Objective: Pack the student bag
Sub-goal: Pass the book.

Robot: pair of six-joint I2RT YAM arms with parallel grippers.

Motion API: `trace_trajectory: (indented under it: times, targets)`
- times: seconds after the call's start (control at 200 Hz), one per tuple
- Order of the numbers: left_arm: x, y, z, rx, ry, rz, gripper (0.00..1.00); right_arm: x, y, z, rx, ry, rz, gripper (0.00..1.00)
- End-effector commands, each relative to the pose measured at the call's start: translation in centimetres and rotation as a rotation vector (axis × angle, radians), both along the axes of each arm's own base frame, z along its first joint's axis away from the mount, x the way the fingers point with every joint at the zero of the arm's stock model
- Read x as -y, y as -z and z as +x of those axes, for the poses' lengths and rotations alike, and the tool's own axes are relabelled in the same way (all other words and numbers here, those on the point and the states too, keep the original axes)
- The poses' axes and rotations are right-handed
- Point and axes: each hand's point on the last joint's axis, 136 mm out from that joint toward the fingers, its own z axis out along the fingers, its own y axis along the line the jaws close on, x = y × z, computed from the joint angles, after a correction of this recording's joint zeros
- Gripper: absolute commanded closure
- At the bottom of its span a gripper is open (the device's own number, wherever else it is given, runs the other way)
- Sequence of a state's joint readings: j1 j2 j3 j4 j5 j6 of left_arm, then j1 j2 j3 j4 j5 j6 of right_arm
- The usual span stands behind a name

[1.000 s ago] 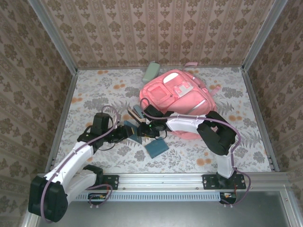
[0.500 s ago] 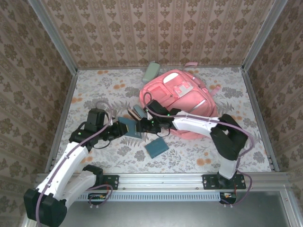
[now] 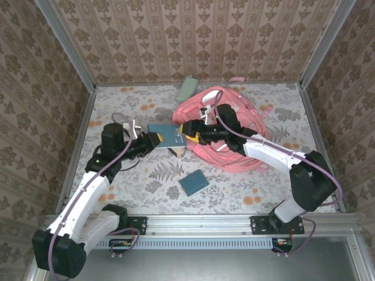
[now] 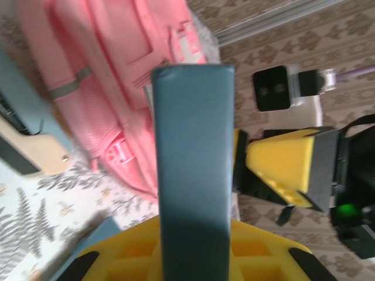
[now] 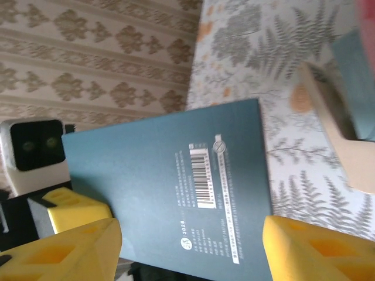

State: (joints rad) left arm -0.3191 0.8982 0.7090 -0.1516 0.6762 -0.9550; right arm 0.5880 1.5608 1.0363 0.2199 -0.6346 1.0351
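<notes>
Backpack of soft pink fabric, the student bag (image 3: 225, 159), lies on the far right part of the flower-patterned table (image 3: 117, 114), and the right arm reaches across it. Just left of the bag, a thin dark teal book (image 3: 165, 136) is held above the table between the two arms. The left gripper (image 3: 151, 139) pinches the left end of this book; in the left wrist view its yellow fingers (image 4: 126, 254) are pressed on both sides of the book's narrow edge (image 4: 193, 146), with the pink bag (image 4: 111, 70) behind. The right gripper (image 3: 188, 133) is at the opposite end of the book. Its jaws are spread wide: in the right wrist view the two yellow fingers (image 5: 76, 249) stand well apart, and the book's back cover (image 5: 170, 187) with a white barcode lies between them. Under the book, near the bag's edge, lies a beige flat object (image 3: 174, 150) with a blue-grey part; what it is I cannot tell. A square teal notebook (image 3: 193, 183) lies nearer to the arm bases, apart from the bag. A pale grey-green pouch (image 3: 187, 88) lies at the far edge, just beside the bag.
</notes>
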Motion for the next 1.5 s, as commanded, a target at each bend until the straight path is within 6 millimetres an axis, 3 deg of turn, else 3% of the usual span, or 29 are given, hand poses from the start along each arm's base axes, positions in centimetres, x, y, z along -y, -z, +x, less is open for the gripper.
trace_trajectory:
  times: [0.0,0.21,0.32,0.395,0.64,0.765,0.86,1.06,1.275,1.495]
  targets:
    - [1.0,-3.9,0.3,0.09,0.043,-0.132,1.0,-1.2,-1.6,-0.3,-0.019,-0.073,0.143,0.34]
    - [1.3,-5.2,0.2,0.115,0.061,-0.163,1.0,-1.7,-1.4,-0.1,-0.049,-0.099,0.181,0.33]
    - [1.3,-5.3,0.2,0.119,0.061,-0.142,1.0,-0.2,0.6,1.0,-0.075,-0.013,0.095,0.32]
    - [1.2,-5.5,0.2,0.123,0.058,-0.135,1.0,0.8,0.9,1.4,-0.065,0.028,0.071,0.32]
    - [1.8,-6.1,0.2,0.141,0.08,-0.145,1.0,0.9,1.1,1.1,-0.066,0.002,0.049,0.32]
    - [1.8,-6.1,0.2,0.141,0.076,-0.136,1.0,3.3,3.1,1.9,-0.073,0.117,-0.064,0.31]
    - [1.8,-6.2,0.0,0.147,0.08,-0.135,1.0,4.3,3.2,2.1,-0.069,0.14,-0.082,0.31]
    - [2.4,-6.2,-0.1,0.151,0.094,-0.135,1.0,2.9,1.6,1.6,-0.051,0.051,0.013,0.31]
    - [2.8,-5.9,0.1,0.147,0.1,-0.15,1.0,1.1,-2.7,0.9,-0.014,-0.065,0.272,0.32]
    - [3.1,-6.4,0.3,0.159,0.107,-0.172,1.0,0.6,-3.4,0.4,-0.024,-0.114,0.31,0.32]
